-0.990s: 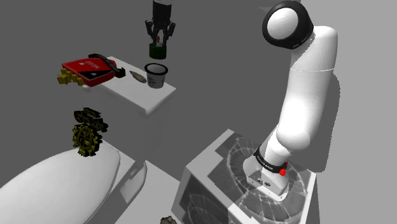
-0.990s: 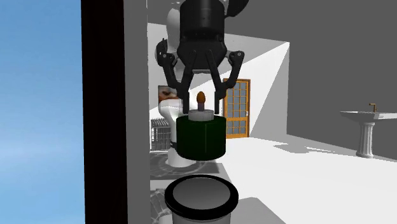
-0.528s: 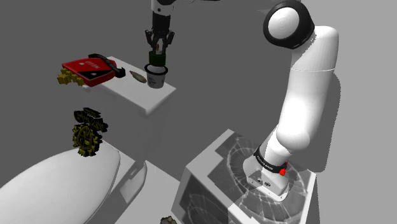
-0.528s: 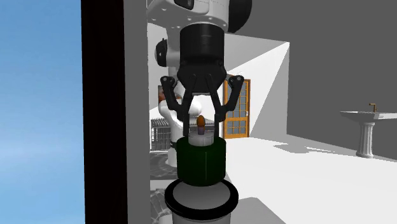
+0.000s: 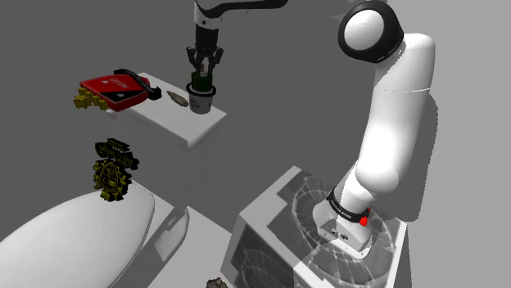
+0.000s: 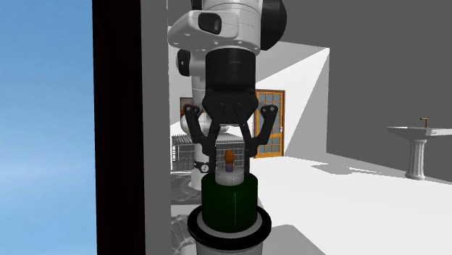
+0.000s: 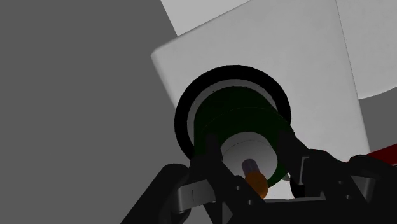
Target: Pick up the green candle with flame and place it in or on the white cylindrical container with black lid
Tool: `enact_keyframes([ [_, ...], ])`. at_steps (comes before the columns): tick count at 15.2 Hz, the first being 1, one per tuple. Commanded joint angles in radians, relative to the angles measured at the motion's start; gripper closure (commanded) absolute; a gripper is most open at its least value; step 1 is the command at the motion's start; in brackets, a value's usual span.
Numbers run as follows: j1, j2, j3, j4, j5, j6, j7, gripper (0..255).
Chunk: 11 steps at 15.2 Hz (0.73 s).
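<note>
You're placing: gripper (image 6: 228, 168) clamped on the green candle (image 6: 228, 204), its base at the top of the black-rimmed container (image 6: 266, 223) (near the worktop's (image 5: 184, 123) corner); open next.

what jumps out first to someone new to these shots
The black gripper clasps a dark green candle with an orange flame, its base at the top of the black-rimmed container at the second exterior view's lower middle. In the shoulder view, the big white arm rises at the right and a red box lies on the white table.
</note>
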Motion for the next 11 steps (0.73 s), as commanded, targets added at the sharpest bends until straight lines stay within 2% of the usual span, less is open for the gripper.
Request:
enact_keyframes([
  [1,0.000,0.000,0.000,-0.001,0.000,0.001,0.000,255],
  [4,0.000,0.000,0.000,-0.001,0.000,0.001,0.000,255],
  [5,0.000,0.000,0.000,-0.001,0.000,0.001,0.000,0],
  [10,0.000,0.000,0.000,-0.001,0.000,0.001,0.000,0],
  [11,0.001,-0.003,0.001,0.028,0.001,-0.031,-0.001,0],
])
